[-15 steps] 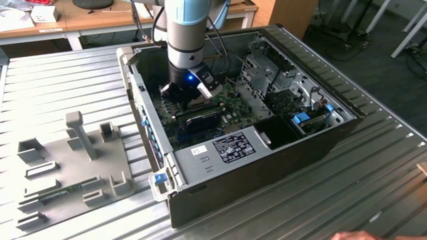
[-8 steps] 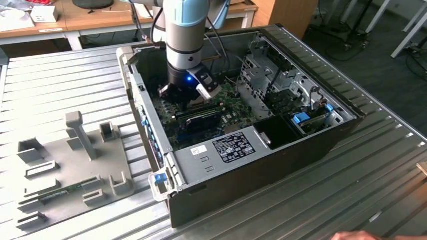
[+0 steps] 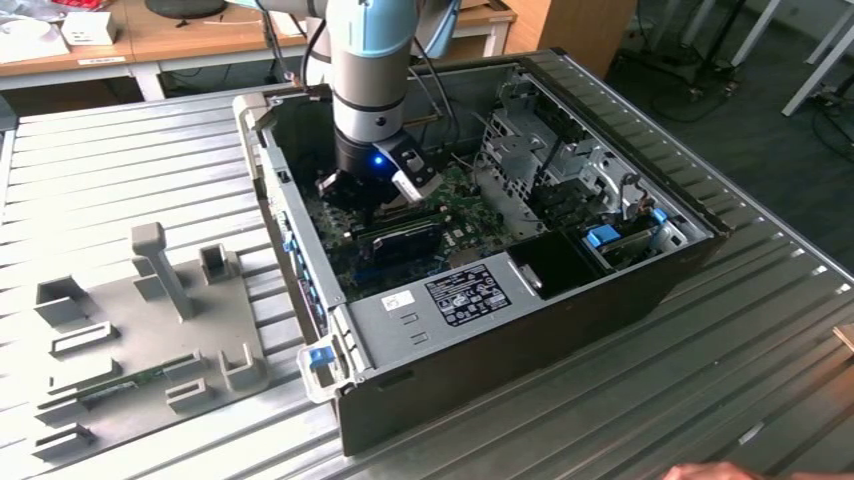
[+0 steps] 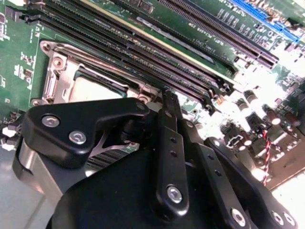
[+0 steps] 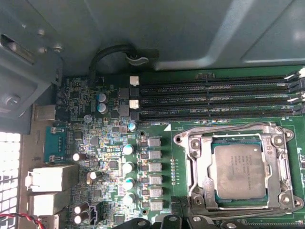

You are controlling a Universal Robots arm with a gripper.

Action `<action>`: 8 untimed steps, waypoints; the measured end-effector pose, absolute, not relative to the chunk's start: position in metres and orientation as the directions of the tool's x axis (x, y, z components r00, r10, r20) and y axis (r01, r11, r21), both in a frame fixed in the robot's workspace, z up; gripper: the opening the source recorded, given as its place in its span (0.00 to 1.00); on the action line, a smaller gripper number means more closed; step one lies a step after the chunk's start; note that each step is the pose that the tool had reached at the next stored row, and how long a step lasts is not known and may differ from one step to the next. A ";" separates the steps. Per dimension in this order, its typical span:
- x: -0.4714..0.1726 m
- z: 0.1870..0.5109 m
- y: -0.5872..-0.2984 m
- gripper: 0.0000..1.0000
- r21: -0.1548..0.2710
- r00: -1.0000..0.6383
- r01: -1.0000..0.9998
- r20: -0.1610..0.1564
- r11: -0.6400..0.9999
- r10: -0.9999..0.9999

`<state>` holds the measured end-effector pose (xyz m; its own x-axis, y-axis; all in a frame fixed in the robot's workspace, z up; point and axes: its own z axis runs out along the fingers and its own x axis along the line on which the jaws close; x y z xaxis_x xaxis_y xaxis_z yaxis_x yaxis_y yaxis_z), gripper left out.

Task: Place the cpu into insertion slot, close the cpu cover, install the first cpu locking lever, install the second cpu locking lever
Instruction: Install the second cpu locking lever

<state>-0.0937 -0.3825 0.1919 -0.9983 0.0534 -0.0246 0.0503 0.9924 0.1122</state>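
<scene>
While the arm reaches down into the open computer case, the views read as follows.

Exterior view, arm: it stands upright over the green board (image 3: pixel 461 205), with the end effector (image 3: pixel 363 197) low among the parts near the case's back wall.
Exterior view, case: the computer case (image 3: pixel 561 310) lies on its side, open upward, on a ribbed metal desk (image 3: pixel 120 170); a grey fixture tray (image 3: pixel 134 330) sits well apart toward the exterior view's left.
Second wrist view, end effector: black linkage arms and fingers (image 4: pixel 169 124) hang just above the socket; the tips are closed, and they grip nothing.
Second wrist view, chip: part of the cpu (image 4: pixel 93 88) shows beyond the linkage, lying flat inside its socket, beside the long black memory slots (image 4: pixel 143 52).
First wrist view, chip: the cpu (image 5: pixel 238 171) sits square and level in the insertion slot (image 5: pixel 215 143), so that step looks done.
First wrist view, frame: the cpu cover (image 5: pixel 279 164) appears to lie down around the chip; the state of the levers is unclear.
Handling, judged: the chip is light, stiff and fragile, with delicate contacts beneath; hold it by its edges only. The cover is thin springy metal, best pressed at its rim.
</scene>
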 end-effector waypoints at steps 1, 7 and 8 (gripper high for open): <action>-0.094 0.192 -0.383 0.11 0.112 -0.998 0.050 -0.025 0.992 0.053; -0.094 0.199 -0.382 0.11 0.113 -0.998 0.050 -0.025 0.992 0.053; -0.094 0.201 -0.382 0.11 0.113 -0.998 0.050 -0.025 0.992 0.053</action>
